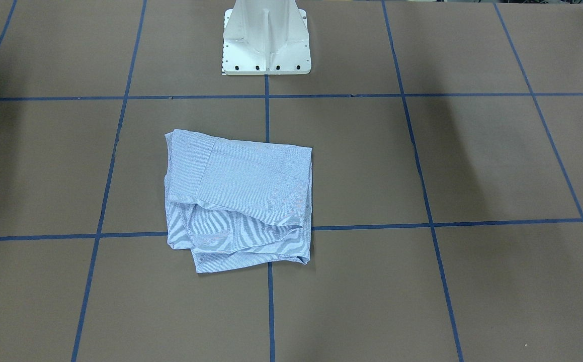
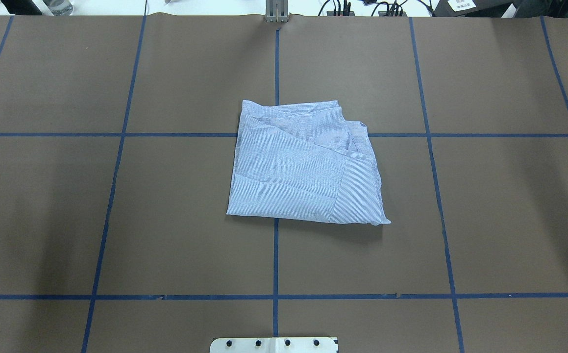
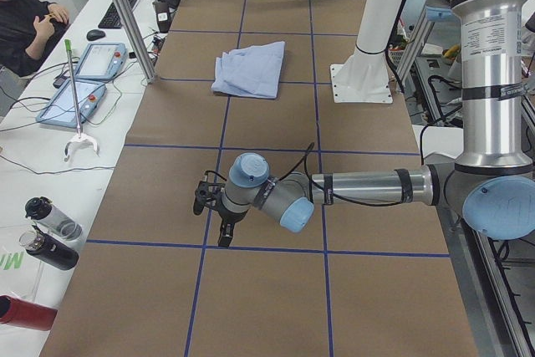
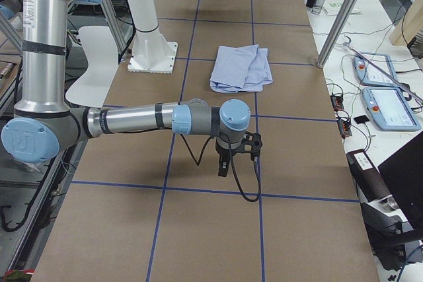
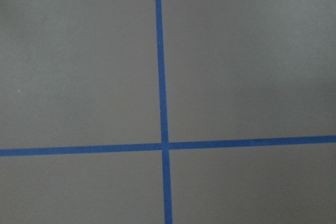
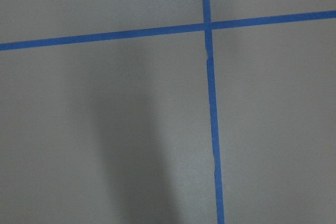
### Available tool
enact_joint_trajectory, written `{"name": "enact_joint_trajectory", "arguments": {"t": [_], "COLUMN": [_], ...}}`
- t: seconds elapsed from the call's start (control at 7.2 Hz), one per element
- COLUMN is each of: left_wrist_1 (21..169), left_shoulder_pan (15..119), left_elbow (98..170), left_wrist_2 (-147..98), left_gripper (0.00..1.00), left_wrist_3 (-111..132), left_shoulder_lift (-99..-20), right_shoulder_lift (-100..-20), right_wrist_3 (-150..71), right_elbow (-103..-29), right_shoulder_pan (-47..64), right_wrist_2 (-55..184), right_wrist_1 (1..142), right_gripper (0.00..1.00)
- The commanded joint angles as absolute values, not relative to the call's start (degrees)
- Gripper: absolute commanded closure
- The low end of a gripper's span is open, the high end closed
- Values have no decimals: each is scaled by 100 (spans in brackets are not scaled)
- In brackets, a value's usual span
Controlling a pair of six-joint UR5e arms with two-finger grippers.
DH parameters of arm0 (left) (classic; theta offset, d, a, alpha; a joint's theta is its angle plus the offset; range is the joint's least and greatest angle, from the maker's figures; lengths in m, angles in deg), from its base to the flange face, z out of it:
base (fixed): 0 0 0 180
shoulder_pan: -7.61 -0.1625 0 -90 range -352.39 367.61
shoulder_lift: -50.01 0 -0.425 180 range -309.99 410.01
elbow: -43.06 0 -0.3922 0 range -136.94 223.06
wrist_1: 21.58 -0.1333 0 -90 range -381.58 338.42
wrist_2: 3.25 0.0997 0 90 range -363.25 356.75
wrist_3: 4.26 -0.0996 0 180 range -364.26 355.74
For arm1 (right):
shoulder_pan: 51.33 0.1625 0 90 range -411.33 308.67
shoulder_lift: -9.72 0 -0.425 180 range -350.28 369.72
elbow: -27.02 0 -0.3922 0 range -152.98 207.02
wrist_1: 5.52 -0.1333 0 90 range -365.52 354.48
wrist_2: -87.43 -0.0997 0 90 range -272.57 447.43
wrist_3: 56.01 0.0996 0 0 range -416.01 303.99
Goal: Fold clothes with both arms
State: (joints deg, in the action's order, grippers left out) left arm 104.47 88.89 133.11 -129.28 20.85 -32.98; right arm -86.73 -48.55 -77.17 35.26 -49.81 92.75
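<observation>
Out from the pedestal base (image 1: 266,45), shirt: it lies flat on the surface (image 2: 117,220) as a squarish, many-layered bundle (image 2: 306,166). It straddles the blue tape line (image 2: 276,63) that runs straight out from the base, with more of it on the robot's right of that line.

Shirt edges: the side nearest the base is straight and closed. The side farthest from it shows stepped, slightly rumpled layers and one loose corner.

Why it lies so: you can read the bundle as a fold that is done or nearly done. It is set down somewhat off centre, towards the robot's right.

Left arm (image 3: 359,186): it stretches low over the surface well off to the base's left, its wrist above a tape crossing and far from the shirt.

Right arm (image 4: 132,120): it mirrors this well off to the base's right, also over bare surface.

Why they hang there: to my judgement both are parked clear of the cloth, which leaves you an open look at the result.

Left jaws: they point down at the surface and touch no cloth. They are spread wide open.

Right jaws: likewise they point down with nothing of the shirt near them, and they too are spread wide open.

Wrist views: each shows only brown surface and crossing tape (image 5: 160,77), with no fabric and no jaws.

Watch for: if you want it tidier, the uneven far edge is the part to square up.
</observation>
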Motion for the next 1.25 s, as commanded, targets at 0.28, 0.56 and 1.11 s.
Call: {"name": "enact_joint_trajectory", "arguments": {"t": [0.28, 0.56, 1.11], "left_wrist_1": [7890, 7278, 6886], "left_shoulder_pan": [9101, 9537, 9831], "left_elbow": [14307, 14221, 14123], "left_wrist_2": [-12919, -12937, -13025], "left_gripper": [1, 1, 1], "left_wrist_3": [1834, -74, -1086], "left_shoulder_lift": [-3621, -3638, -3569], "right_shoulder_lift": [-8678, -8713, -8819], "right_wrist_3": [-4862, -4889, -4906], "right_elbow": [-7722, -7713, -7765], "right_shoulder_pan": [3612, 3656, 3744], "right_wrist_2": [-4967, -4959, -4663], "right_wrist_1": [9274, 9274, 9274], "right_gripper": [0, 0, 0]}}
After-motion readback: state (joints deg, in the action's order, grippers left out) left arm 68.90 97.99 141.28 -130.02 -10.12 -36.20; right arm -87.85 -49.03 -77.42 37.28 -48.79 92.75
